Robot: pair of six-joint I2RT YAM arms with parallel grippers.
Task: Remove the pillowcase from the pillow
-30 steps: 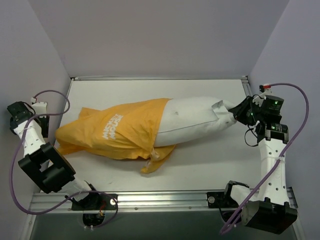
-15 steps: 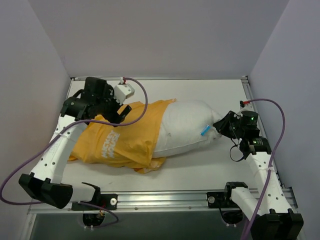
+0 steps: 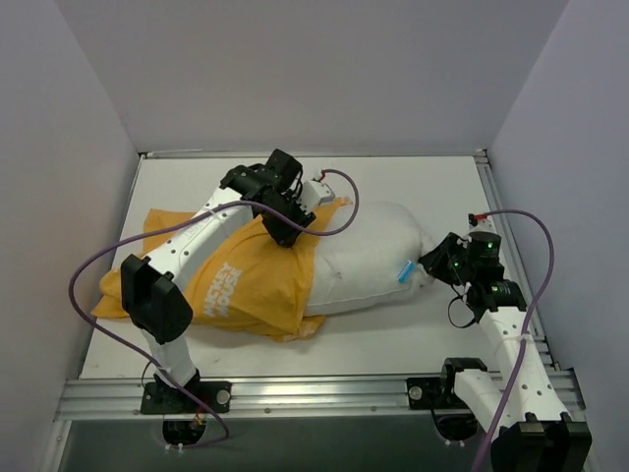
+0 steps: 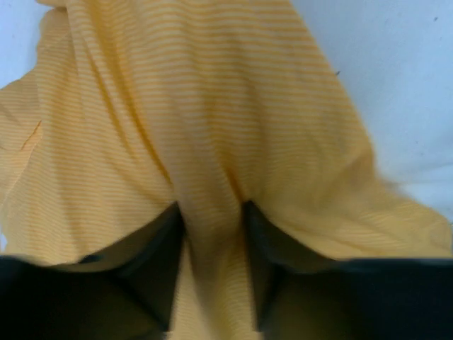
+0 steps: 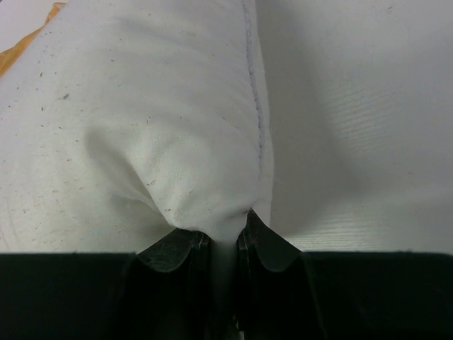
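Top external: left hand (image 3: 291, 232) pinches pillowcase (image 3: 246, 280) fold at open edge; right hand (image 3: 433, 264) clamps pillow (image 3: 359, 256) corner near table (image 3: 413, 187) edge.

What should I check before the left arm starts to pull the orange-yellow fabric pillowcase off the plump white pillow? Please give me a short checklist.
1. The right gripper pinches a corner of the plump white pillow: ok.
2. A fold of the orange-yellow fabric pillowcase lies between the fingers of the left gripper: ok.
3. The left jaws are closed firmly on that fold: cannot tell.
4. Only orange cloth shows between the left fingers in the wrist view: ok.
5. The pillowcase is off the pillow: not ok; it covers the end far from the right gripper.
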